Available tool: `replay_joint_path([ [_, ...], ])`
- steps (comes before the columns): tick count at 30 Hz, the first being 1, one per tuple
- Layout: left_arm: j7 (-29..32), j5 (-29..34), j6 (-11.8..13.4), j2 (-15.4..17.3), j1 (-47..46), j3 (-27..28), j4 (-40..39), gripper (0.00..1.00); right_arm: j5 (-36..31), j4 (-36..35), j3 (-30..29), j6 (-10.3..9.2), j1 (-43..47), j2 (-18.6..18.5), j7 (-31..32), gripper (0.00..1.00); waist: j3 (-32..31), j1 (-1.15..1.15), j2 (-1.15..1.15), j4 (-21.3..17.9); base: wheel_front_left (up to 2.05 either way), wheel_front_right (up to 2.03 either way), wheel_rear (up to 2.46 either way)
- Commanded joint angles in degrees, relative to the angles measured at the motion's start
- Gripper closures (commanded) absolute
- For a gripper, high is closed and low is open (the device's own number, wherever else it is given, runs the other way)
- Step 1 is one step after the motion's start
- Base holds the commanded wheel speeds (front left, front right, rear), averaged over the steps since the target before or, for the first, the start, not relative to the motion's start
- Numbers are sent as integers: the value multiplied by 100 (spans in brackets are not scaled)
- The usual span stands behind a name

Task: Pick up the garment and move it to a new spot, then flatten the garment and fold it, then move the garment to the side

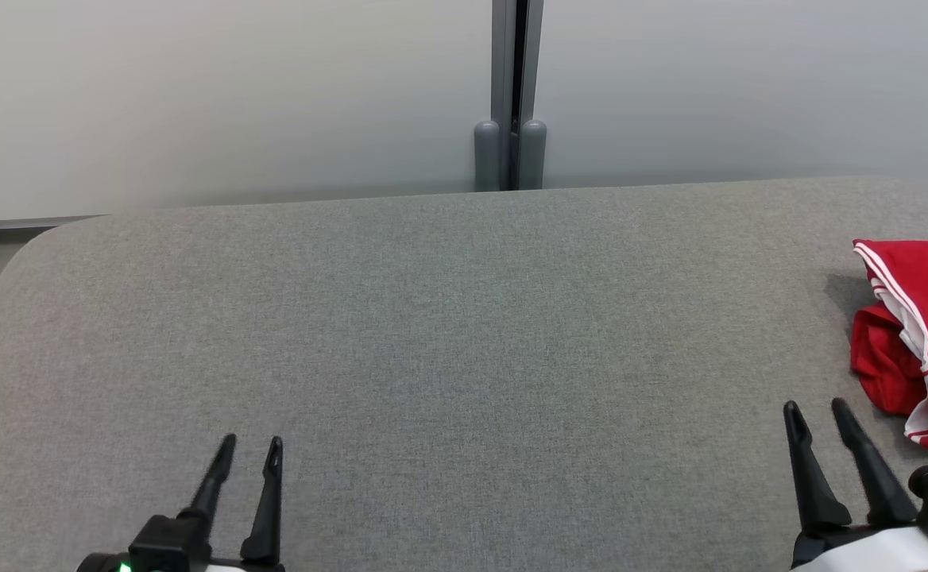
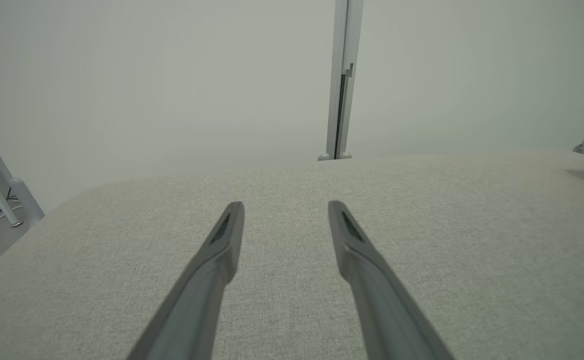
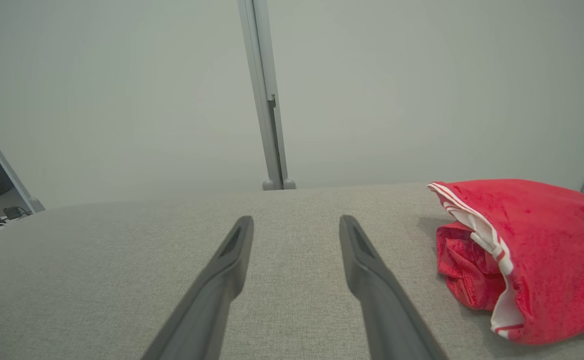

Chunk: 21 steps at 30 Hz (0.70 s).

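The garment is red, soft and plush-looking, with a white band edged by thin red stripes running down its near-left side. It lies bunched in a loose heap, not spread flat, one layer folded over a crumpled lobe that pokes out beneath the band. In the head view it sits at about 3 o'clock, at the right edge, cut off by the frame. In the right wrist view it lies at roughly 3 o'clock, resting on the grey fabric surface.

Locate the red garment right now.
The red garment lies bunched at the far right edge of the grey table in the head view, just ahead and right of the right pincer, apart from it.
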Motion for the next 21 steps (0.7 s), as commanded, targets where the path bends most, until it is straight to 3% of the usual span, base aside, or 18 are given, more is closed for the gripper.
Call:
replay_joint_path([
  [1, 0, -6, -2, -8, 15, -3, 18, 100, 6, 14, 2, 0, 8, 2, 0, 100, 0, 0, 0, 0, 0, 0, 0],
  [21, 420, -2039, -301, -130, -268, 375, 247, 100, 2124, 560, -30, 0, -361, -46, 13, 100, -14, 0, 0, -23, 0, 0, 0],
])
